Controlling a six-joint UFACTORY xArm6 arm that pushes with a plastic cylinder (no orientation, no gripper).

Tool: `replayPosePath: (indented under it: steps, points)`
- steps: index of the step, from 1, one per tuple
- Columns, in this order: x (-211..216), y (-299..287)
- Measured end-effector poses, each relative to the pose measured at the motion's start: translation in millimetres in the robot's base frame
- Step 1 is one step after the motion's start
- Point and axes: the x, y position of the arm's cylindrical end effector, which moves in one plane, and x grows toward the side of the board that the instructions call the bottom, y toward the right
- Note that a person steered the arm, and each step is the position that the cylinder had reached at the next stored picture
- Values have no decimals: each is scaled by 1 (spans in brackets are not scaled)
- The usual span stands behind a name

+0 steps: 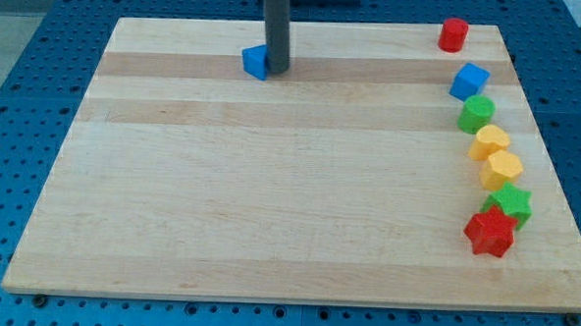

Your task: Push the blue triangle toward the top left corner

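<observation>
The blue triangle (pixel 255 61) lies on the wooden board (pixel 270 182) near its top edge, left of the middle. My tip (pixel 276 69) stands on the board against the triangle's right side, touching it. The rod rises straight up out of the view's top.
Down the board's right side stand a red cylinder (pixel 453 34), a blue cube (pixel 469 81), a green block (pixel 476 114), two yellow blocks (pixel 490 142) (pixel 500 168), another green block (pixel 512 202) and a red star (pixel 490 233).
</observation>
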Motion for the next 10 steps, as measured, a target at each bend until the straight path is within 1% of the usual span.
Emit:
replayPosePath:
  steps: [2, 3, 6, 10]
  points:
    - [1, -60]
    - [12, -79]
    - [14, -125]
    - [-3, -128]
